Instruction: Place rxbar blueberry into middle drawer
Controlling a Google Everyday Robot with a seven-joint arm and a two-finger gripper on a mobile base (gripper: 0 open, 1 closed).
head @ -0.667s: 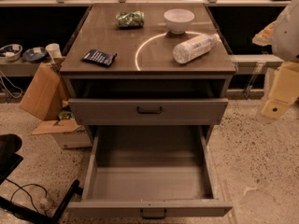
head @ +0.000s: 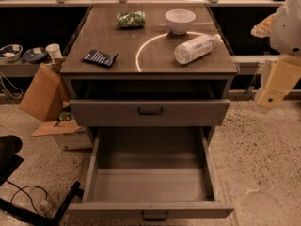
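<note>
The rxbar blueberry (head: 99, 58), a flat dark packet with white lettering, lies on the left side of the cabinet's top. The middle drawer (head: 150, 185) is pulled wide open below, and its deep grey tray holds nothing. My gripper (head: 274, 84) hangs at the far right edge of the camera view. It is beside the cabinet and higher than its top, well away from the bar and to the right of the open drawer. It holds nothing that I can see.
A green snack bag (head: 130, 19), a white bowl (head: 180, 20) and a white bottle (head: 196, 48) on its side share the top. A shallower drawer front (head: 150, 111) sits slightly open above. Cardboard boxes (head: 44, 95) stand left; a dark chair base (head: 14, 173) is at lower left.
My arm at the right edge has shifted slightly up and to the left. The objects on the top and the drawers have not moved.
</note>
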